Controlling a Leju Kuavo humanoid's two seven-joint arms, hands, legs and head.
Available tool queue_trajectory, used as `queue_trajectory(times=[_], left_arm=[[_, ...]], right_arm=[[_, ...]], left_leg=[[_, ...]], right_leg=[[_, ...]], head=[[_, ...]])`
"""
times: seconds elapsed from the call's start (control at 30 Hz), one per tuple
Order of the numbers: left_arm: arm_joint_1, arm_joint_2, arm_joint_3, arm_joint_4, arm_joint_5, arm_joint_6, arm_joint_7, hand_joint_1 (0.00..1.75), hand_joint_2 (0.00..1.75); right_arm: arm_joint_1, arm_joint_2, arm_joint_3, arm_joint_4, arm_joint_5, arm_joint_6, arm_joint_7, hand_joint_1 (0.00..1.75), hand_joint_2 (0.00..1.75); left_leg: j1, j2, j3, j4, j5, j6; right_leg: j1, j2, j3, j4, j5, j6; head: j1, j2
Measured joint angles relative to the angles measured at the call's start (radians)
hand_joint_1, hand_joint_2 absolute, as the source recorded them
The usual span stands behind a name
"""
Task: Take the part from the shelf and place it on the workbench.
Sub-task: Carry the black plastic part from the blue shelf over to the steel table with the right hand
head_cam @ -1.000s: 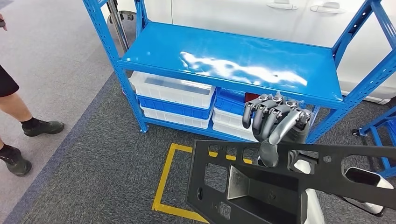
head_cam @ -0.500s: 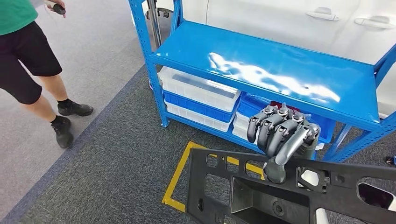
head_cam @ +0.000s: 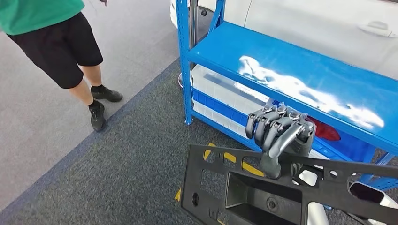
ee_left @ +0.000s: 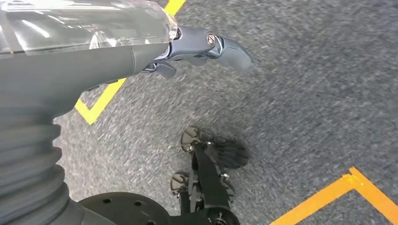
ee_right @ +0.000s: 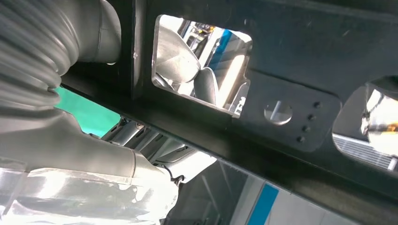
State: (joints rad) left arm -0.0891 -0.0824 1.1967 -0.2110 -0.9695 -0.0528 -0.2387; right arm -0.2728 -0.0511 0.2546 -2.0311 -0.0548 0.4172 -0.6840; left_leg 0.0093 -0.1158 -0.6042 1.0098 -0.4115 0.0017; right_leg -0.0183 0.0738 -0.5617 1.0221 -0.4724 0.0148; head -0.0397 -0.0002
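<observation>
The part (head_cam: 253,180) is a large flat black panel with several cut-outs and a boxy recess, carried low in the head view in front of my body. My right hand (head_cam: 279,129) grips its upper edge, fingers curled over the rim and thumb pressed on the near face. In the right wrist view the panel (ee_right: 281,56) crosses close in front of that hand (ee_right: 70,140). The blue shelf (head_cam: 291,65) stands behind, its top board bare and glossy. My left hand (ee_left: 187,47) hangs over the carpet, holding nothing, thumb stretched out.
A person (head_cam: 61,42) in a green shirt and black shorts stands at the left on the grey floor. White and blue bins (head_cam: 220,98) fill the shelf's lower level. A white car (head_cam: 328,23) is behind the shelf. Yellow tape (head_cam: 225,157) marks the carpet.
The camera has swung to the left: the shelf has slid right in the picture and the person has come further into view. My right hand keeps its hold on the panel.
</observation>
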Motion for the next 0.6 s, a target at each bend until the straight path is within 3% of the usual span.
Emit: queue_trajectory(times=[0.07, 0.13, 0.2, 0.27, 0.3, 0.33, 0.37, 0.43, 0.47, 0.5, 0.57, 0.6], left_arm=[[0.005, 0.002, 0.001, 0.000, -0.002, 0.000, 0.002, 0.00, 1.75], [0.007, 0.004, 0.001, 0.000, -0.002, 0.003, 0.000, 0.00, 1.75], [0.004, 0.006, 0.001, 0.000, 0.000, 0.007, -0.008, 0.00, 1.75], [0.001, 0.010, 0.002, 0.000, 0.002, 0.010, -0.020, 0.00, 1.75], [0.002, 0.013, 0.002, 0.000, 0.003, 0.011, -0.025, 0.00, 1.75], [0.003, 0.016, 0.002, -0.001, 0.003, 0.011, -0.029, 0.00, 1.75], [0.004, 0.021, 0.002, -0.001, 0.003, 0.010, -0.033, 0.00, 1.75], [0.002, 0.030, 0.002, -0.001, 0.003, 0.008, -0.039, 0.00, 1.75], [0.001, 0.033, 0.002, -0.002, 0.003, 0.006, -0.042, 0.00, 1.75], [0.000, 0.036, 0.002, -0.002, 0.002, 0.006, -0.044, 0.00, 1.75], [0.002, 0.041, 0.002, -0.003, 0.002, 0.006, -0.046, 0.00, 1.75], [0.004, 0.042, 0.002, -0.003, 0.002, 0.007, -0.046, 0.00, 1.75]], right_arm=[[0.000, -0.004, 0.008, 0.000, -0.002, -0.012, 0.000, 1.69, 1.75], [-0.001, -0.005, 0.015, -0.001, -0.007, -0.013, 0.000, 1.69, 1.75], [-0.001, -0.004, 0.018, -0.004, -0.016, -0.005, 0.000, 1.69, 1.75], [0.000, -0.001, 0.019, -0.005, -0.021, 0.008, 0.000, 1.69, 1.75], [0.000, 0.001, 0.019, -0.006, -0.021, 0.013, 0.000, 1.69, 1.75], [0.001, 0.003, 0.019, -0.008, -0.021, 0.015, 0.000, 1.69, 1.75], [0.001, 0.006, 0.019, -0.011, -0.021, 0.016, 0.000, 1.69, 1.75], [0.001, 0.014, 0.019, -0.022, -0.020, 0.018, 0.000, 1.69, 1.75], [0.002, 0.017, 0.019, -0.027, -0.020, 0.018, 0.000, 1.69, 1.75], [0.003, 0.021, 0.019, -0.031, -0.020, 0.019, 0.000, 1.69, 1.75], [0.007, 0.028, 0.019, -0.039, -0.019, 0.017, 0.000, 1.69, 1.75], [0.010, 0.031, 0.019, -0.042, -0.019, 0.015, 0.000, 1.69, 1.75]], left_leg=[[0.003, -0.011, -0.006, -0.001, 0.003, -0.013], [0.001, 0.029, -0.023, 0.031, -0.019, -0.023], [0.000, 0.087, -0.075, 0.143, -0.079, -0.031], [0.003, 0.106, -0.135, 0.271, -0.131, -0.037], [0.003, 0.109, -0.144, 0.294, -0.132, -0.037], [0.003, 0.111, -0.131, 0.274, -0.114, -0.037], [0.002, 0.118, -0.098, 0.215, -0.084, -0.034], [-0.005, 0.159, -0.016, 0.069, -0.033, -0.022], [-0.009, 0.174, 0.008, 0.023, -0.022, -0.014], [-0.013, 0.180, 0.018, 0.002, -0.020, -0.006], [-0.015, 0.159, 0.015, -0.002, -0.018, 0.007], [-0.013, 0.148, 0.016, -0.006, -0.015, 0.013]], right_leg=[[0.001, -0.021, 0.000, -0.005, 0.005, -0.009], [-0.001, -0.045, 0.004, -0.013, 0.010, -0.022], [0.000, -0.072, 0.006, -0.016, 0.010, -0.030], [0.004, -0.101, 0.005, -0.016, 0.009, -0.032], [0.005, -0.115, 0.005, -0.016, 0.008, -0.033], [0.006, -0.128, 0.006, -0.016, 0.006, -0.032], [0.007, -0.140, 0.008, -0.016, 0.005, -0.031], [0.011, -0.161, 0.013, -0.015, 0.000, -0.025], [0.013, -0.170, 0.015, -0.014, -0.002, -0.021], [0.016, -0.180, 0.017, -0.014, -0.004, -0.017], [0.017, -0.196, 0.020, -0.015, -0.007, -0.007], [0.015, -0.187, 0.020, -0.010, -0.013, -0.001]], head=[[0.000, 0.000], [0.000, 0.000], [0.000, 0.000], [0.000, 0.000], [0.000, 0.000], [0.000, 0.000], [0.000, 0.000], [0.000, 0.000], [0.000, 0.000], [0.000, 0.000], [0.000, 0.000], [0.000, 0.000]])
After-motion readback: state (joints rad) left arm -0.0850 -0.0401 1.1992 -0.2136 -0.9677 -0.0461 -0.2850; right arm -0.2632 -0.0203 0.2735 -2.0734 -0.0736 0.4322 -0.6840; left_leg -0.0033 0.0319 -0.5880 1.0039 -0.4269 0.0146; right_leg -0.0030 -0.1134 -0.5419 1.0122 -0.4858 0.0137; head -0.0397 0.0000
